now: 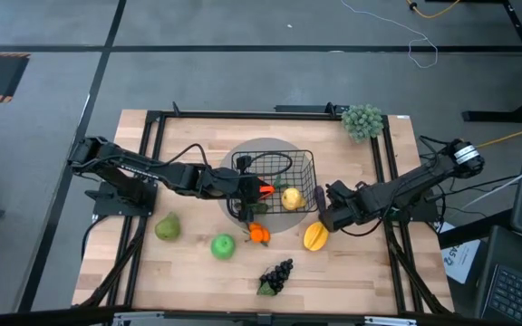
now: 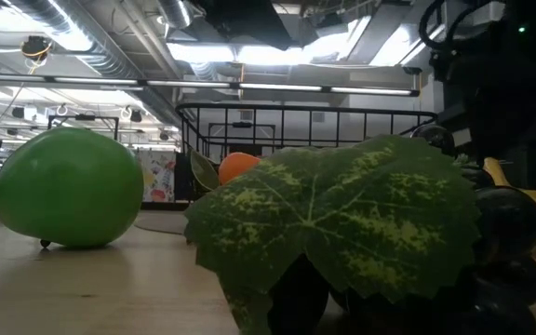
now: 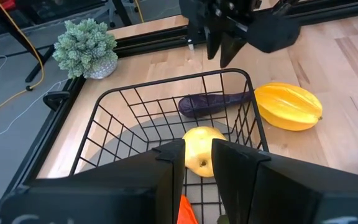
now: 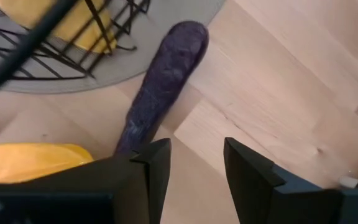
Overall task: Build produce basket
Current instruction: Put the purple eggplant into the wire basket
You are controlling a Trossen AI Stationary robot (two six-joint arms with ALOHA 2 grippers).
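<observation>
So the left gripper [image 1: 254, 188] is empty over the basket [image 1: 302, 156], the carrot lying in it, right gripper [image 4: 194, 165] spread by the eggplant [image 4: 161, 84] at 3 o'clock, moving away probably next.

A grey floor [image 1: 243, 27] crossed by dark seams fills the upper frame, loose cables [image 1: 406, 36] at upper right. Behind the light wooden surface [image 1: 198, 272], bright ceiling lights [image 2: 268, 51] and ducts [image 2: 110, 37].

In the low view a grape leaf [image 2: 342, 223] is hiding most of the basket [image 2: 296, 126]; the left wrist view's orange carrot [image 3: 187, 211] is being cropped at six o'clock
</observation>
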